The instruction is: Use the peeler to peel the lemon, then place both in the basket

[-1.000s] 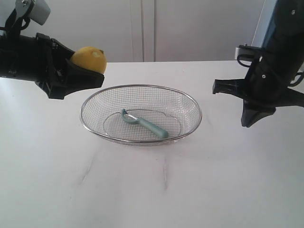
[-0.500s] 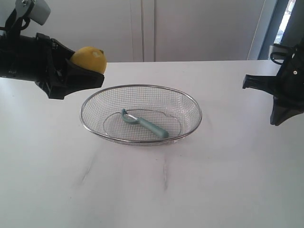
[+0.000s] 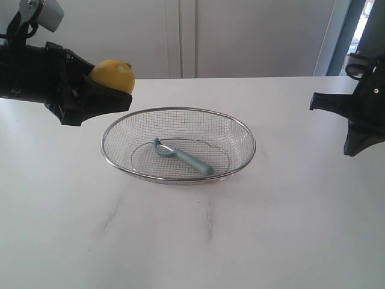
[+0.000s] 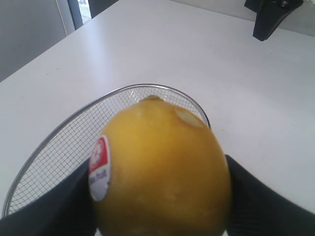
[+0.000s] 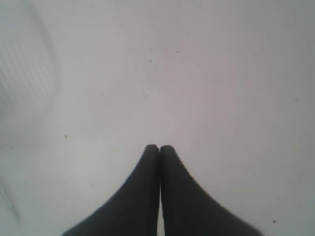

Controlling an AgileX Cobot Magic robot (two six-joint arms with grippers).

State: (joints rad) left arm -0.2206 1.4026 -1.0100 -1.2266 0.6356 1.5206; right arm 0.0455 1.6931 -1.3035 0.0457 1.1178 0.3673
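The yellow lemon (image 3: 113, 73) with its red-and-white sticker (image 4: 100, 168) is held in the air by my left gripper (image 3: 118, 90), which is shut on it, left of and above the basket's left end. The silver wire basket (image 3: 240, 129) stands in the middle of the white table, and the teal-handled peeler (image 3: 185, 158) lies inside it on the mesh. In the left wrist view the lemon (image 4: 162, 167) fills the space between the jaws, with the basket (image 4: 74, 123) rim behind it. My right gripper (image 3: 352, 150) hangs shut and empty at the far right, well away from the basket; its fingertips (image 5: 152, 148) touch.
The white table (image 3: 192, 241) stretches wide in front of the basket. A pale wall with panel seams runs behind, and a dark vertical edge (image 3: 349, 30) stands at the back right.
My right arm has swung away from the basket to the far right edge, then almost stopped. The left gripper and lemon have stayed still.
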